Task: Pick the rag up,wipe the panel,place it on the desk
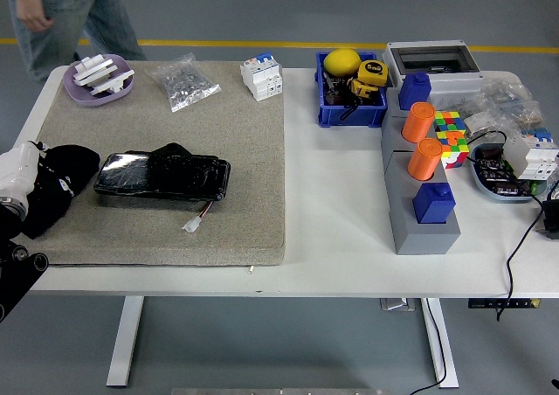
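Note:
The panel (162,176) is a glossy black slab lying flat on the beige mat (236,150), left of centre, with a small white connector (192,226) on wires at its front. A dark crumpled rag (175,152) lies against the panel's far edge. My left hand (54,190), black with a white wrist, rests at the mat's left edge, a short way left of the panel and not touching it. My right hand is out of view.
A purple dish (98,80) with white parts, a plastic bag of small parts (185,82) and a white breaker (262,77) line the mat's far edge. Blue bin (351,93), grey block with orange cylinders (419,185) and cables sit right. A person's legs (61,15) show top left.

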